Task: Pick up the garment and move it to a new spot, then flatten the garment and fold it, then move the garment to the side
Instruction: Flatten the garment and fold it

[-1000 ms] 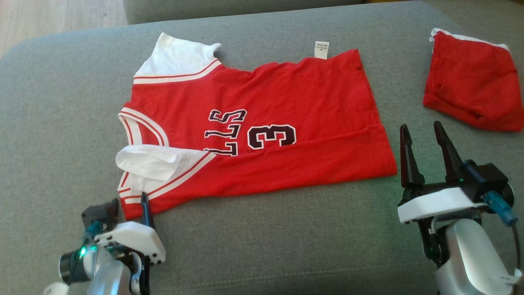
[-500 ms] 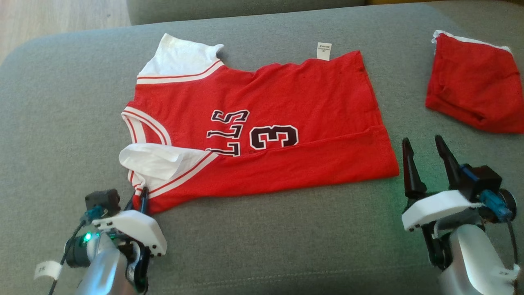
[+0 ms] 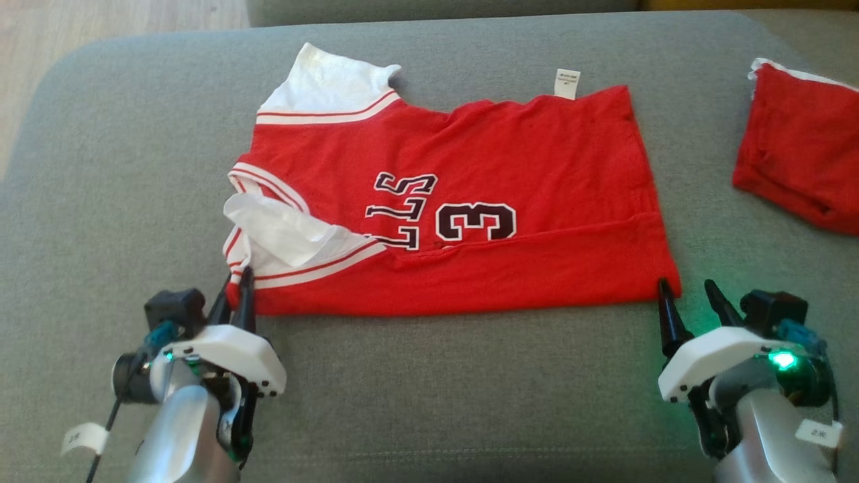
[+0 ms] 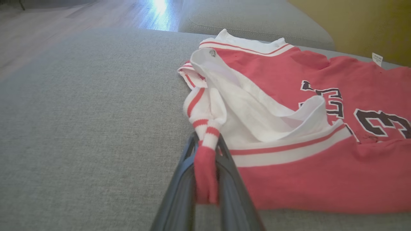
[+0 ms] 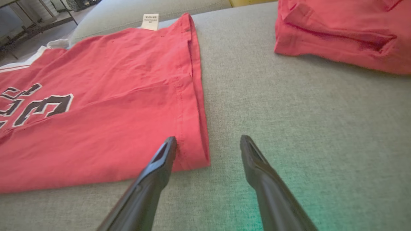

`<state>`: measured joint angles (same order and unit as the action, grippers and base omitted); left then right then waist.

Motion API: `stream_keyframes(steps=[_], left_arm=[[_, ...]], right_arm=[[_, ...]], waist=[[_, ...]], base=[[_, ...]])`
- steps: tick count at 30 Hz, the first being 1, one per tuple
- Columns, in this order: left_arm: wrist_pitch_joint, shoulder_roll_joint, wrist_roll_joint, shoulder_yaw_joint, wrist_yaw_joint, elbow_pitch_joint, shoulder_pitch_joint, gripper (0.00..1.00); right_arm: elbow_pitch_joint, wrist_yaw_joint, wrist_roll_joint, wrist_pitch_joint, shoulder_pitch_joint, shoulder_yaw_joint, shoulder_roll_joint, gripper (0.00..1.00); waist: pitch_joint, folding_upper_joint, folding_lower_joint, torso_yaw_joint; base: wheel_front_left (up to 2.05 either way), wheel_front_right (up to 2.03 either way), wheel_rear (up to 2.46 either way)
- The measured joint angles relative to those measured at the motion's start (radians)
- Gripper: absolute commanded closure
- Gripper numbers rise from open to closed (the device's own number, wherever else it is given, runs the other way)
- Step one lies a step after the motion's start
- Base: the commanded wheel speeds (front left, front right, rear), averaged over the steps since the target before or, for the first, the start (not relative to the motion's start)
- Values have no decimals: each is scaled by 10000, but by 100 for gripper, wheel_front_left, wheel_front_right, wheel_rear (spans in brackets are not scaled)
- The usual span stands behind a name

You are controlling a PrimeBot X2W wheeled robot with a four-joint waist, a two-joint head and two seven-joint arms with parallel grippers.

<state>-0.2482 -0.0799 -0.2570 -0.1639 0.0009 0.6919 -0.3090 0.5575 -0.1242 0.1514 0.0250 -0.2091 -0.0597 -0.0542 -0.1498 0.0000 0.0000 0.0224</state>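
A red jersey [image 3: 470, 194] with white sleeves, black lettering and a "3" lies spread across the grey sofa cushion, its near long edge folded up over the body. My left gripper [image 3: 235, 295] is shut on the jersey's [image 4: 289, 128] near left corner, a pinch of red and white trim bunched between its fingers [image 4: 205, 166]. My right gripper [image 3: 684, 298] stands open at the near right corner, where its left fingertip [image 5: 170, 144] rests at the jersey's [image 5: 96, 106] hem and the right one is over bare cushion.
A second, folded red garment [image 3: 798, 161] lies at the right end of the sofa [image 3: 470, 389], apart from the jersey. Wooden floor [image 3: 100, 27] shows beyond the cushion's far left edge. Bare cushion runs along the front.
The camera has shifted, so the whole scene sits further right. My left gripper has shut on the near left corner. My right gripper has come back and down to the near right corner.
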Motion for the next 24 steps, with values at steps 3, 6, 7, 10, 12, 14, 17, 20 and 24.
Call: stream_keyframes(steps=[3,6,7,10,12,14,17,20,24], left_arm=[[-2,25,21,-176,-8,-238,16,100],[-2,71,82,-209,-10,-403,25,100],[-2,75,82,-215,-12,-445,25,100],[-2,94,82,-244,-12,-479,27,100],[-10,102,82,-257,-12,-518,45,100],[-12,96,82,-257,-12,-523,99,100],[-12,65,82,-263,-12,-491,214,100],[-8,31,82,-387,-21,-393,212,100],[105,-25,77,-485,-111,-259,222,100]], right_arm=[[240,0,79,-155,-271,-88,15,0],[485,0,359,-251,-509,21,21,0],[560,0,395,-251,-556,69,21,0],[823,0,451,-251,-658,257,21,58],[855,0,550,-222,-707,431,23,100],[911,0,570,-188,-722,546,23,100],[976,0,523,-63,-760,566,25,100],[980,0,305,13,-901,456,25,100],[959,0,155,-31,-886,318,29,100]], waist=[[-74,0,0,114],[-131,0,0,212],[-148,0,0,232],[-185,0,0,282],[-194,0,0,298],[-198,0,0,292],[-199,0,0,260],[-89,0,0,228],[129,0,0,188]], base=[[0,0,0],[0,0,0],[0,0,0],[0,0,0],[0,0,0],[0,0,0],[0,0,0],[0,0,0],[0,0,0]])
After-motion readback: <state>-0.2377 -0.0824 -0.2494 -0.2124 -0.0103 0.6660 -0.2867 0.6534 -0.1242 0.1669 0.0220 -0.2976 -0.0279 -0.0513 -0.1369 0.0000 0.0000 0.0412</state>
